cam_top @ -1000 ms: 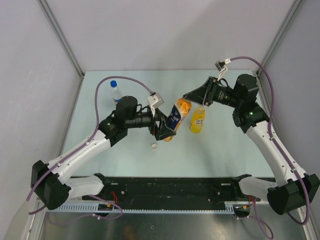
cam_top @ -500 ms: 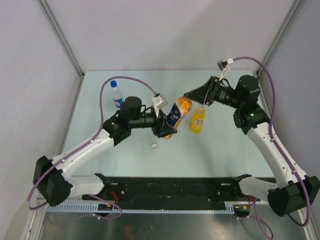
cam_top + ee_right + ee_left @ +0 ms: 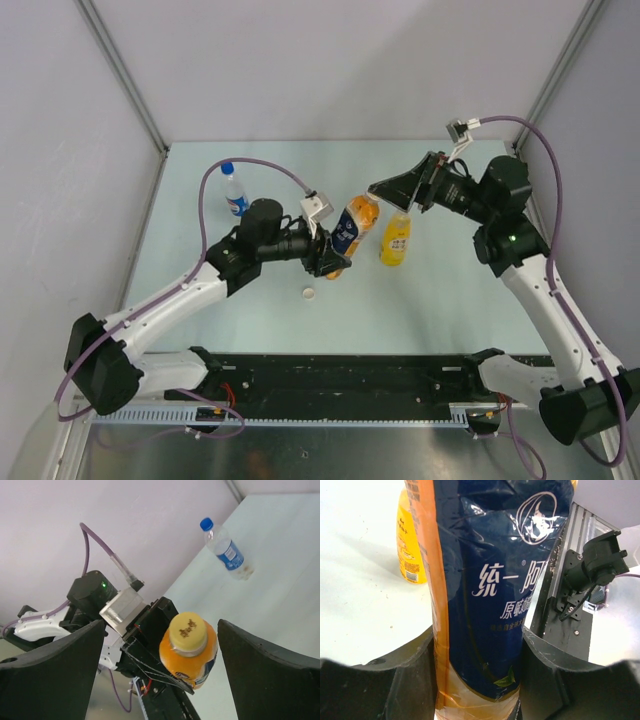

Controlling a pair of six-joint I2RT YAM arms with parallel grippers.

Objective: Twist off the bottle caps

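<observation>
**Right gripper lining up on the yellow-orange cap**

Your left gripper (image 3: 328, 258) is clamping the dark-labelled orange bottle (image 3: 350, 230) low on its body, with both fingers pressing against the label. It is holding the bottle tilted above the table (image 3: 450, 300), neck leaning toward the right arm. The yellow-orange cap (image 3: 188, 628) is sitting on that neck, looking fully seated. Your right gripper (image 3: 388, 195) is hovering by it with its jaws spread wide, one on each side of the cap and neither touching.

You are working the step of taking hold of this cap. Next you are going to need the cap centred between the jaws, a firm close on its rim only, then a twist while the left arm is bracing the bottle.

The yellow juice bottle (image 3: 396, 240) is standing just beside. A white cap (image 3: 309, 293) is lying loose on the table. The clear water bottle (image 3: 235, 195) is standing well apart, wearing its blue cap (image 3: 227, 167)
</observation>
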